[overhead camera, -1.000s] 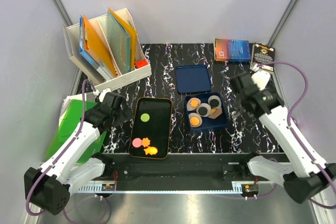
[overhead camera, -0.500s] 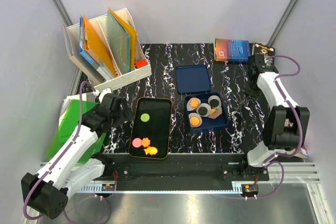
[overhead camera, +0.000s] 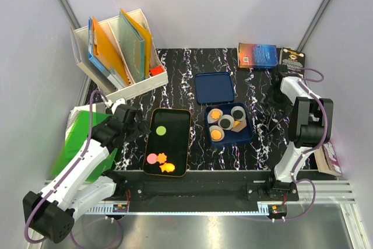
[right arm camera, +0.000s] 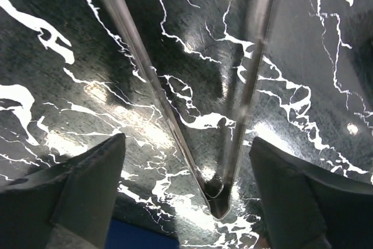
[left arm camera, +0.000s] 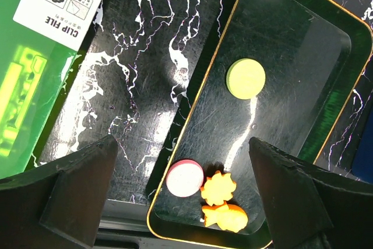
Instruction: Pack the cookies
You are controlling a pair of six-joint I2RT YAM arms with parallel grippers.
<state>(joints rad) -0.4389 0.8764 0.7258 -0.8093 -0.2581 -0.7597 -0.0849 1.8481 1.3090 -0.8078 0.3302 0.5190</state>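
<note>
Several cookies lie in the black gold-rimmed tray (overhead camera: pixel 175 118): a green cookie (overhead camera: pixel 161 130), a pink cookie (overhead camera: pixel 152 158) and two orange cookies (overhead camera: pixel 162 157) (overhead camera: pixel 167 168). The left wrist view shows the same green (left arm camera: pixel 245 78), pink (left arm camera: pixel 185 178) and orange (left arm camera: pixel 218 188) cookies. My left gripper (left arm camera: pixel 189 196) hangs open by the tray's left edge, holding nothing. Two more orange cookies (overhead camera: pixel 215 114) sit in the blue box (overhead camera: pixel 247 135). My right gripper (right arm camera: pixel 192 196) stands open over metal tongs (right arm camera: pixel 215 199) that lie on the table, its fingers clear of them.
A blue lid (overhead camera: pixel 214 87) lies behind the blue box, which also holds round liners (overhead camera: pixel 226 123). A file rack (overhead camera: pixel 119 51) stands at the back left and books (overhead camera: pixel 258 55) at the back right. A green clip file (left arm camera: pixel 23 74) lies left of the tray.
The right arm has come down close to the table, to the right of the blue box. Its gripper has opened, and the tongs now lie on the table. The left arm barely shifted.
</note>
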